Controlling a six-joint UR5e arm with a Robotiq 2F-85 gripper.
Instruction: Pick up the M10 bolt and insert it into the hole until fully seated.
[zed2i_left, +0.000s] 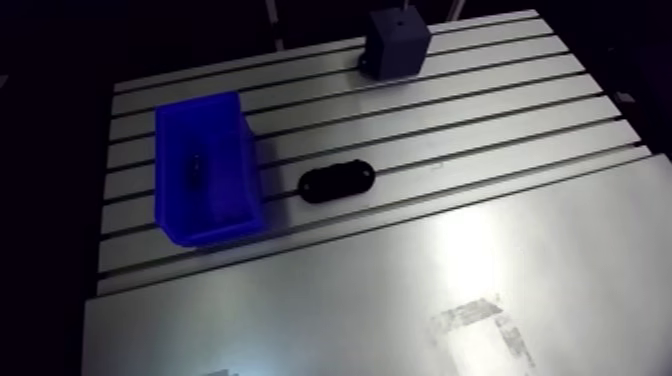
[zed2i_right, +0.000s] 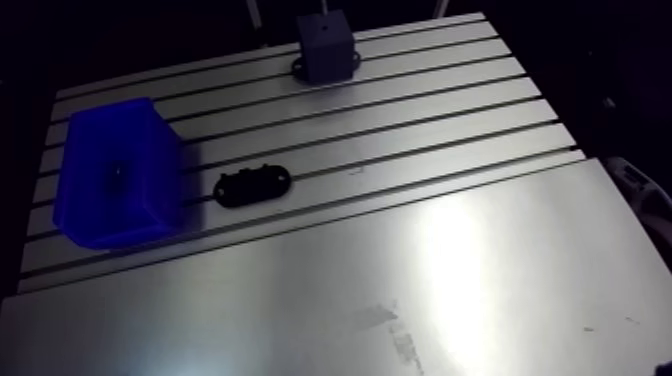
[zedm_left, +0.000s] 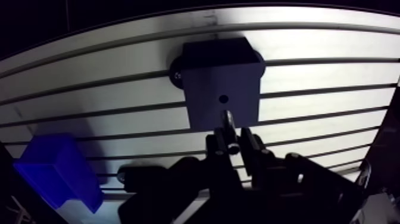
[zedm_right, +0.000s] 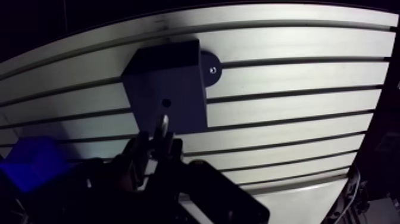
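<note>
The hand (zedm_left: 233, 140) pinches the bolt (zedm_left: 228, 121), whose tip sits just beside the hole (zedm_left: 223, 98) in the grey block (zedm_left: 208, 71). On the counter (zed2i_left: 520, 250), well apart: a black plate (zed2i_left: 337, 181), then a blue bin (zed2i_left: 205, 170).

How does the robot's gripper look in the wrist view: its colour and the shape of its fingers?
The gripper is black all over. Its two fingers are narrow, blocky bars rising side by side from a broader, angular dark body. No markings can be made out.
</note>
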